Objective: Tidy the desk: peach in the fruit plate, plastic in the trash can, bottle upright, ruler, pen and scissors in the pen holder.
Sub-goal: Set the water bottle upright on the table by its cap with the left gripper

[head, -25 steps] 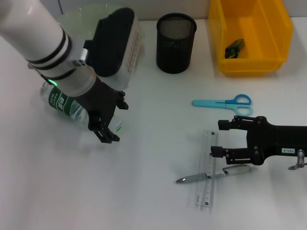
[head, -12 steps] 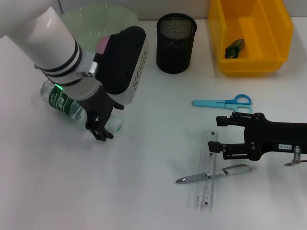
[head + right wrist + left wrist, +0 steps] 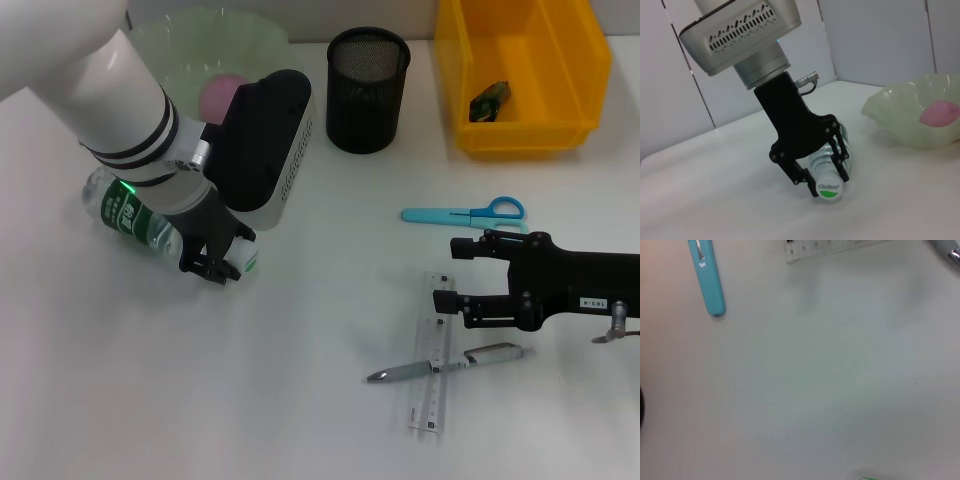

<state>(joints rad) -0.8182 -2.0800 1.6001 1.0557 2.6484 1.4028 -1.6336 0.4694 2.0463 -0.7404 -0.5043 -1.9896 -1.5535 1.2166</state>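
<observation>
On the left side of the white table (image 3: 300, 400), the left gripper (image 3: 212, 262) has come lower and closer to the lying bottle (image 3: 130, 215) than it was one second ago. Before, its fingers hung in front of the cap; now they stand around the neck, one on each side. From the right wrist view, the fingers (image 3: 832, 150) are spread only a little wider than the neck and seem to touch it or nearly so, but I cannot say they already press it. The cap (image 3: 828, 189) shows just beyond the fingertips. I think this means the grasp for setting the bottle upright is about to begin.

The right gripper (image 3: 445, 275) has reached a little further from its own side. Its fingers are apart and hold nothing; the lower one lies over the upper end of the ruler (image 3: 430, 365), the other is just under the scissors (image 3: 465, 213). The pen (image 3: 445, 364) lies across the ruler. None of these three is in the pen holder (image 3: 367, 90) yet.

The peach (image 3: 222, 95) already sits in the fruit plate (image 3: 165, 40), and a dark wrapper (image 3: 489, 98) lies in the yellow bin (image 3: 520, 135).
</observation>
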